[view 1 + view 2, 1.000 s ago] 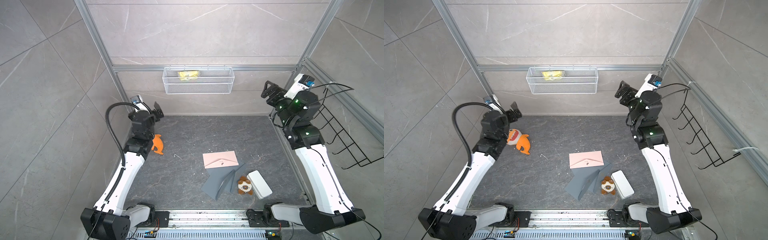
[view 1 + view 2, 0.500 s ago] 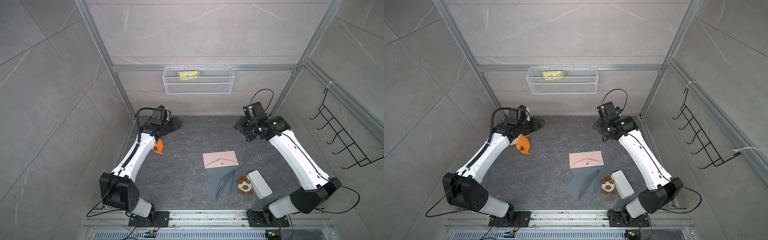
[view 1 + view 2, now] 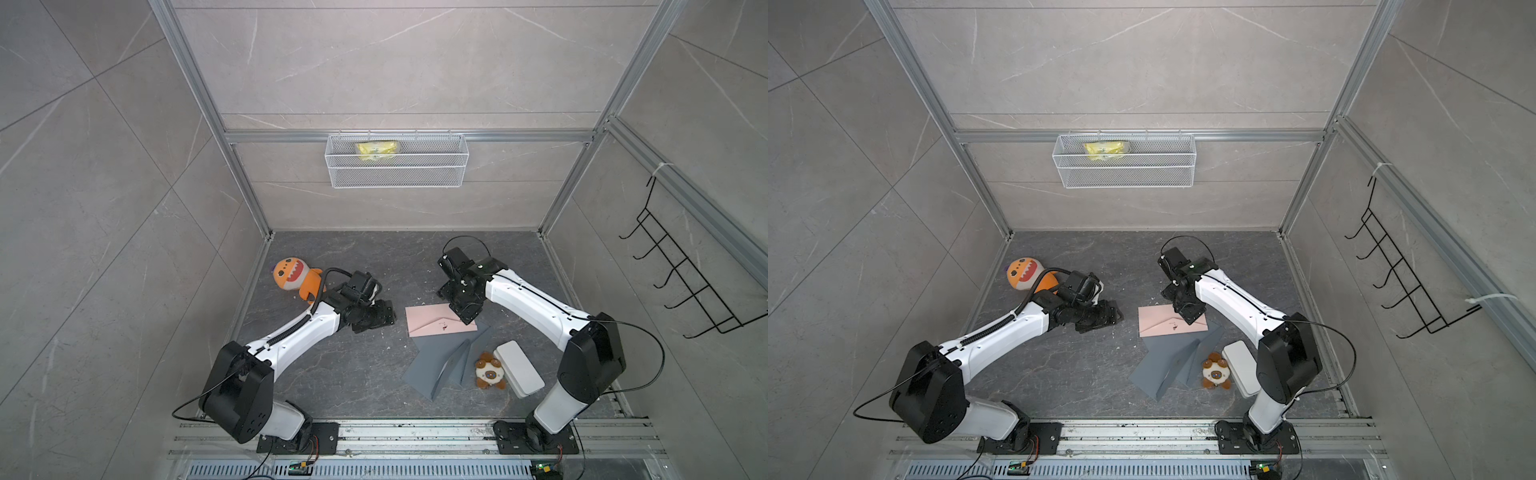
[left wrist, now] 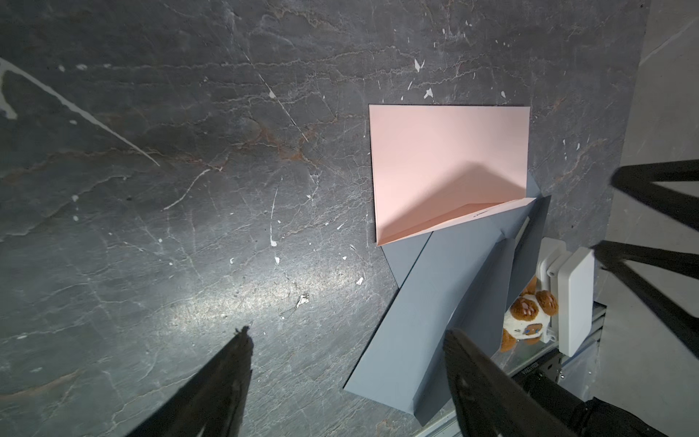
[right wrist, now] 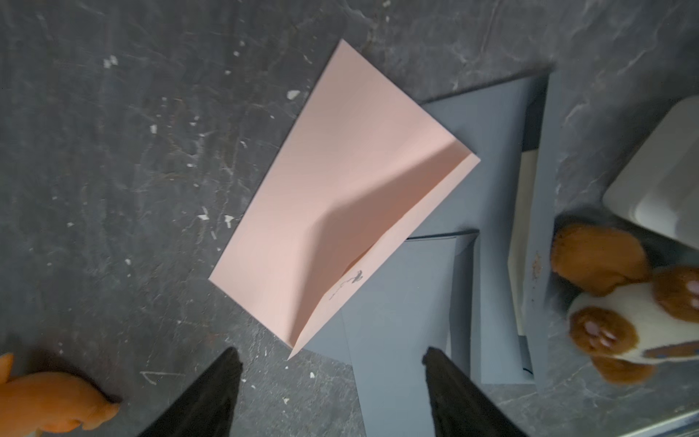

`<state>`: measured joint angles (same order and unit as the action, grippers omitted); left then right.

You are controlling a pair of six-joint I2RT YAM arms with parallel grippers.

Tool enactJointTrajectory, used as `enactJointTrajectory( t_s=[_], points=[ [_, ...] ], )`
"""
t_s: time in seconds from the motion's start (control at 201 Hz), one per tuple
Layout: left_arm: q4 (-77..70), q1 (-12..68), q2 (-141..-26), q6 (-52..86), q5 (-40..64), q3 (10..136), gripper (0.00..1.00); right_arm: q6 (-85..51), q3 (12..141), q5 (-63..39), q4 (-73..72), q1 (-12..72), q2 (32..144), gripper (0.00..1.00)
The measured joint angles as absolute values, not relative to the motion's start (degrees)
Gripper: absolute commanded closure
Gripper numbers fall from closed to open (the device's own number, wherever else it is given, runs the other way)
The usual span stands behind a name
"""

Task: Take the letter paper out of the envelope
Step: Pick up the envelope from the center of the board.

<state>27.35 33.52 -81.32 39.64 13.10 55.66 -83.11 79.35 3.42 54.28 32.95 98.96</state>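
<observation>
Right end effector [image 3: 466, 316], released and empty, hovers over one edge of the pink envelope [image 3: 436, 326]. Left end effector [image 3: 382, 318], also released, sits nearby. The envelope lies on the desk [image 3: 353, 374], flap ajar. No letter shows, so in my judgement all the extraction is left.

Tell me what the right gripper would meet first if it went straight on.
Probably the pink envelope, at its raised flap edge; depth is unclear, so the grey envelope beneath may come first.
</observation>
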Motion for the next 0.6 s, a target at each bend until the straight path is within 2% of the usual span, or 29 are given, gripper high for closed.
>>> enactJointTrajectory(
  t_s=[0.358, 0.597],
  points=[
    [22.9, 33.5, -80.6, 41.9, 16.7, 52.6, 0.25, -92.0, 77.2, -1.5, 50.0, 32.9, 104.9, 0.25],
    [22.3, 33.6, -80.6, 42.0, 17.3, 52.6, 0.26, -94.4, 77.2, -3.2, 49.8, 32.9, 107.6, 0.30]
  ],
)
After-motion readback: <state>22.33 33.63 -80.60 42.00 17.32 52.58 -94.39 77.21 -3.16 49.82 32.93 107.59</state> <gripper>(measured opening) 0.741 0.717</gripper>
